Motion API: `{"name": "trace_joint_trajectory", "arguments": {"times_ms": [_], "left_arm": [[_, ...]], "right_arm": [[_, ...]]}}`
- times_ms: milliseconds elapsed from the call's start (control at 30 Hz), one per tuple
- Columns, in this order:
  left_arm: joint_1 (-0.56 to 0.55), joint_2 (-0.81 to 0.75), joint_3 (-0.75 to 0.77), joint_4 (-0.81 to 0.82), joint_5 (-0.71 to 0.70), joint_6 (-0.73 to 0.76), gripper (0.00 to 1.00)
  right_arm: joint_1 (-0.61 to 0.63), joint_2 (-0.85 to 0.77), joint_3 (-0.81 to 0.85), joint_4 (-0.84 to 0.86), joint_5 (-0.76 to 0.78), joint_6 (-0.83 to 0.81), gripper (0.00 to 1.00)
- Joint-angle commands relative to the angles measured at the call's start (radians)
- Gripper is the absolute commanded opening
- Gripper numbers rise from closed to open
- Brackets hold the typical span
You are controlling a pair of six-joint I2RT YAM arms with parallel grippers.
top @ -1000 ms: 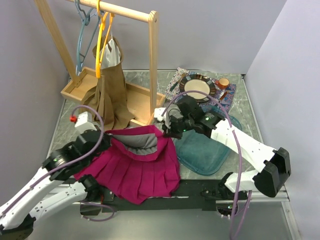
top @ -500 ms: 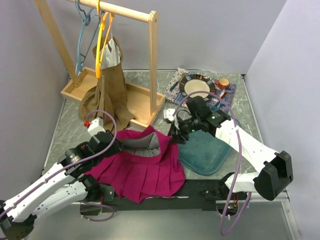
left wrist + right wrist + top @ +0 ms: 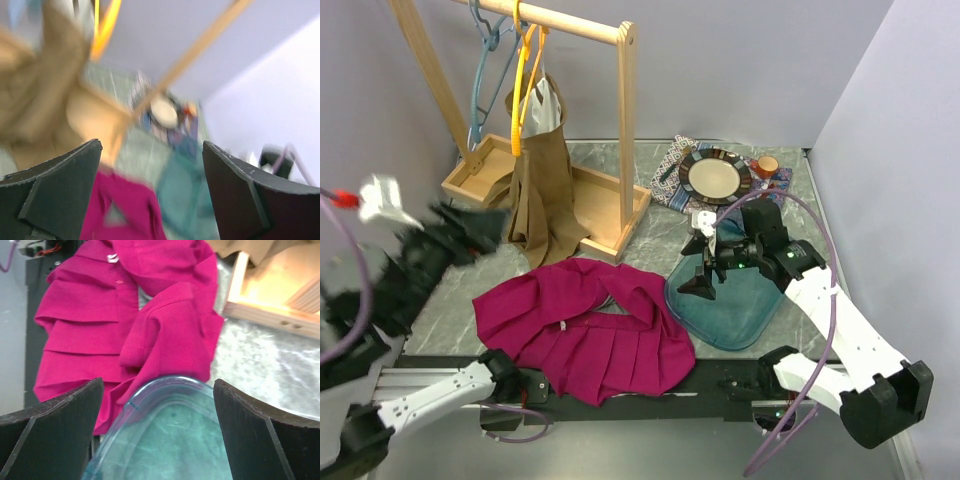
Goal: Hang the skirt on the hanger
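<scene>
A grey marbled table (image 3: 595, 158) sits boxed in by pale walls. Nearest, the magenta pleated skirt (image 3: 585, 325) lies crumpled on it, and neither claw holds it. It is just left of the right gripper (image 3: 698, 265) and below the left gripper (image 3: 152, 195). The right gripper, jaws wide, tilts down over the teal mat (image 3: 740, 310) beneath it. The left gripper, also wide and blurred, is raised toward the wooden rack (image 3: 625, 130) beyond, where an empty blue hanger (image 3: 480, 90) is probably meant for the skirt.

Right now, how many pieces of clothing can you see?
2. A magenta pleated skirt lies crumpled on the table; a tan cloth garment hangs on the wooden rack. None seems hidden.
</scene>
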Motion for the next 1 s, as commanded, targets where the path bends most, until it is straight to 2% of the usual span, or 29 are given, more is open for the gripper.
{"name": "trace_joint_trajectory", "arguments": {"times_ms": [0,67,133,167,200,267,367,400,500,600,967], "left_arm": [[0.001,0.243,0.221,0.096,-0.172,0.307,0.89],[0.044,0.352,0.304,0.172,-0.175,0.406,0.89],[0.157,0.454,0.438,0.202,-0.09,0.443,0.88],[0.342,0.49,0.481,0.206,0.104,0.429,0.88],[0.439,0.524,0.556,0.203,0.195,0.385,0.84],[0.587,0.608,0.605,0.238,0.359,0.359,0.82],[0.693,0.689,0.665,0.289,0.502,0.307,0.76],[0.72,0.703,0.679,0.303,0.53,0.273,0.71],[0.834,0.74,0.641,0.361,0.672,0.21,0.61],[0.876,0.755,0.602,0.38,0.716,0.211,0.57],[0.914,0.82,0.53,0.371,0.799,0.256,0.54]], "right_arm": [[-0.011,-0.022,-0.03,0.03,-0.091,0.018,0.97],[-0.017,-0.03,-0.036,0.025,-0.097,0.012,0.97],[-0.017,-0.034,-0.039,0.022,-0.103,0.007,0.97],[-0.02,-0.043,-0.042,0.027,-0.101,0.007,0.97],[-0.02,-0.045,-0.042,0.025,-0.098,0.009,0.97],[-0.023,-0.053,-0.044,0.027,-0.095,0.009,0.96],[-0.03,-0.062,-0.048,0.028,-0.1,0.012,0.96],[-0.033,-0.065,-0.05,0.03,-0.101,0.013,0.96],[-0.034,-0.063,-0.052,0.024,-0.112,0.006,0.96],[-0.034,-0.056,-0.047,0.007,-0.12,-0.011,0.96],[-0.034,-0.06,-0.045,-0.004,-0.135,-0.016,0.95]]}}
